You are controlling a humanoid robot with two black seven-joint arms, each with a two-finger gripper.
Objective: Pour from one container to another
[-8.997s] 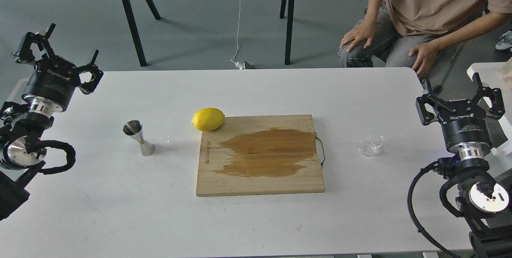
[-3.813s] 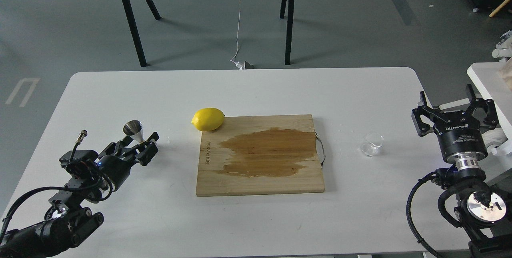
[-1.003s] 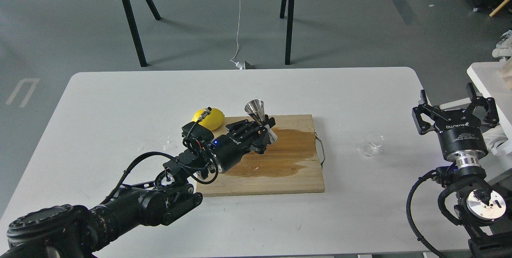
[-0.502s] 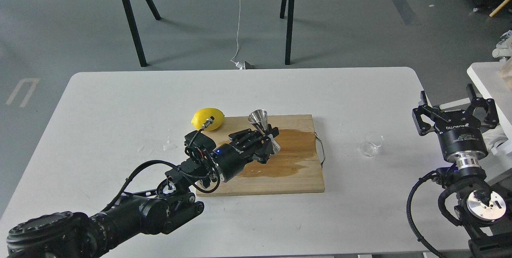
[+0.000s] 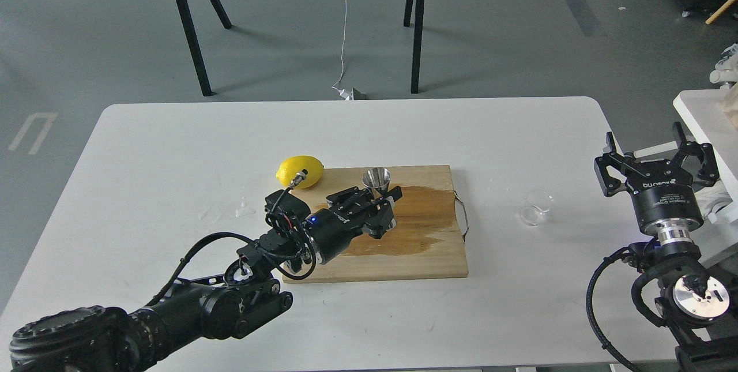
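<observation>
Shiny hourglass steel jigger (image 5: 377,183) is held upright above the wooden cutting board (image 5: 438,256), clamped at its waist by my left gripper (image 5: 385,206); the small clear glass cup (image 5: 535,208) sits nearer my spread-fingered right gripper (image 5: 657,160).

A white table (image 5: 173,147) with rounded corners fills the middle of the frame. A wooden cutting board (image 5: 403,256), stained dark, lies at its centre. A lemon (image 5: 300,171) rests at the board's upper left corner. A small glass cup (image 5: 535,208) stands right of the board.
</observation>
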